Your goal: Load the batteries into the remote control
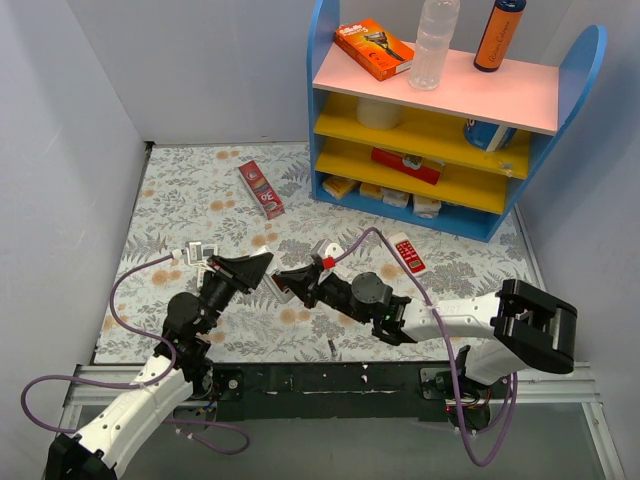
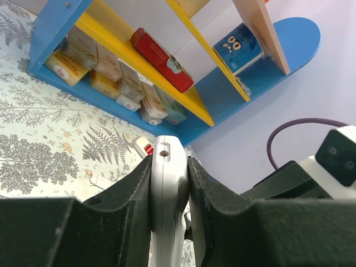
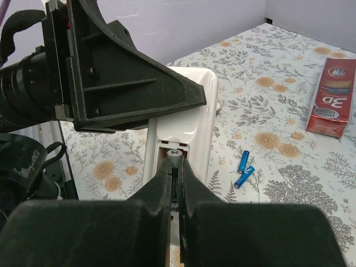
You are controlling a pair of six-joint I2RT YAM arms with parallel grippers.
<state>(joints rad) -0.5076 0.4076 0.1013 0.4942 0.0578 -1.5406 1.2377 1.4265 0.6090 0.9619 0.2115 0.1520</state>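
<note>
The left claw grips the remote; the right claw pushes a battery at its open bay. Next, I'd say, press it home squarely.

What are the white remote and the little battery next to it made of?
The remote control looks like hard white plastic: smooth, with soft shiny highlights. The battery has a silvery tip that looks like metal; its dark body is mostly hidden, so its wrapping is unclear.

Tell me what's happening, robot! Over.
Left claw clamps remote. Right claw pushes battery at its open slot. Two more batteries on mat. Nothing blocking.
</note>
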